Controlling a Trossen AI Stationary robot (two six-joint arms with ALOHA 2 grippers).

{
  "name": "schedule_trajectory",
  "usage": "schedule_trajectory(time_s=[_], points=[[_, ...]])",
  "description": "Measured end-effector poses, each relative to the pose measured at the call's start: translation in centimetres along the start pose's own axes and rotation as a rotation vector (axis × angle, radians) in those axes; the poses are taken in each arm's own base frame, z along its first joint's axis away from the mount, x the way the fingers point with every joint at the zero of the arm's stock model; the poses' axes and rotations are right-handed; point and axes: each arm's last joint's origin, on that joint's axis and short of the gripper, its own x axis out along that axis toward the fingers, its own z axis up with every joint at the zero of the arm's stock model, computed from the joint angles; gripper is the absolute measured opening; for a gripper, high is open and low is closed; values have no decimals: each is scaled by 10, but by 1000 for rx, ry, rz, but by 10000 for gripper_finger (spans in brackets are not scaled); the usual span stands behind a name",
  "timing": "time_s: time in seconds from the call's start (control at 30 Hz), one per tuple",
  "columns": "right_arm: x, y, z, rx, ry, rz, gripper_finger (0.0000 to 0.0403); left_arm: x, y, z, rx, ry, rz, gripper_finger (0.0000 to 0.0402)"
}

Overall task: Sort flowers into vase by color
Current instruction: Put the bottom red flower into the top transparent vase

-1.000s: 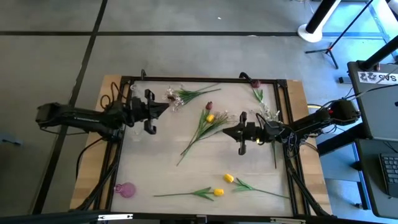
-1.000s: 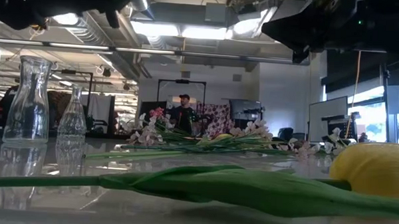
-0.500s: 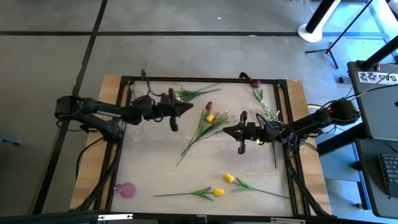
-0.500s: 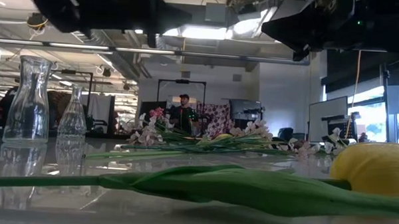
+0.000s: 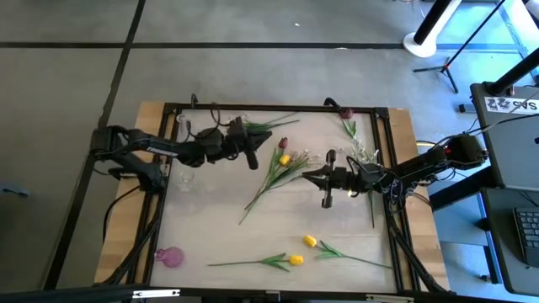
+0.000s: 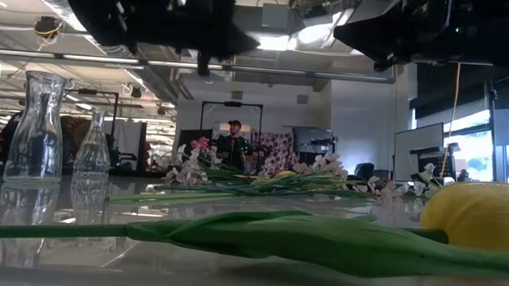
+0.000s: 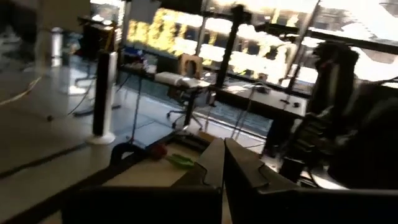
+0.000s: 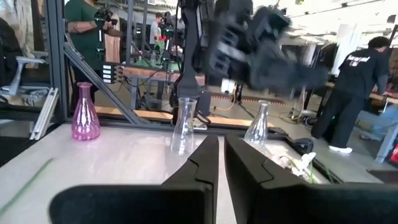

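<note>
Flowers lie flat on the white table. A bunch with a dark red tulip (image 5: 284, 143) and a yellow tulip (image 5: 285, 159) lies in the middle. A white blossom spray (image 5: 253, 127) lies near the far edge, and another red tulip (image 5: 345, 112) in the far right corner. Two yellow tulips (image 5: 310, 241) lie by the near edge. My left gripper (image 5: 258, 147) hovers shut above the table, just left of the middle bunch; its wrist view (image 7: 222, 158) shows the fingers together. My right gripper (image 5: 305, 177) waits shut to the bunch's right (image 8: 221, 152).
A pink vase (image 5: 171, 257) stands at the near left corner. Two clear glass vases (image 6: 36, 127) (image 6: 91, 146) stand on the left side, one beyond my left arm and one on its near side. A black frame (image 5: 278, 107) borders the table. People stand in the room beyond.
My left arm has reached out toward the table's right, carrying its gripper from beside the clear vases to just left of the middle flower bunch. The flowers and my right arm have stayed put.
</note>
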Motion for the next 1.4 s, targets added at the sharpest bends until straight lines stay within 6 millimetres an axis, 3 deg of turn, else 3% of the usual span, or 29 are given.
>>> schedule_trajectory(time_s=[0.33,0.53,0.67,0.9,1.03,1.23,1.4], points=[[2,0,2,-53,-2,-2,28,6,0,-47,26,248,-39,0],[4,-10,-1,-45,18,-43,28,10,0,-53,-53,373,9,0],[6,-18,-4,-18,45,-79,28,21,-12,-50,-37,467,10,0],[7,-22,-9,-36,87,-91,32,33,-15,-66,-91,532,50,0],[7,-22,-9,-47,92,-88,70,40,-5,-88,-72,560,75,8],[7,-22,-7,-44,78,-90,155,72,25,-102,-77,551,217,48],[11,-22,-4,-48,84,-88,200,91,37,-111,-112,552,241,91]])
